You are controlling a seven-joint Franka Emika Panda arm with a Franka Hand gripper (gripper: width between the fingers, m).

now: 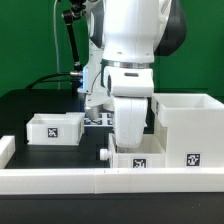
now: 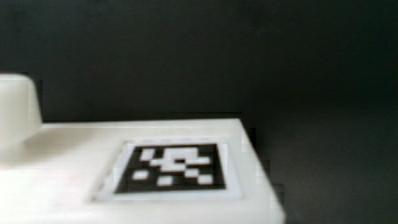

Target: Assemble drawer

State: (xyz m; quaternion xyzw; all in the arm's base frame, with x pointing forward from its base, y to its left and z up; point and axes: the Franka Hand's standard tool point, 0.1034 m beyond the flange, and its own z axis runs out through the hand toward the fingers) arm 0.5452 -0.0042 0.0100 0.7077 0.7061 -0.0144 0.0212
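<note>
A small white drawer box [image 1: 54, 128] with a marker tag stands at the exterior view's left. A larger open white drawer case [image 1: 186, 118] stands at the right. A low white part [image 1: 160, 160] with one tag lies in front of the arm, with a small white knob [image 1: 104, 155] at its left end. My gripper [image 1: 131, 143] hangs straight down into this low part; its fingertips are hidden inside it. The wrist view shows only a blurred white part [image 2: 71, 170] with a tag [image 2: 173, 168], very close; no fingers show there.
A long white rail [image 1: 70, 181] runs along the table's front edge, with a short white block [image 1: 5, 150] at its left end. The marker board [image 1: 96, 119] lies behind the arm. Black cables [image 1: 68, 60] hang at the back.
</note>
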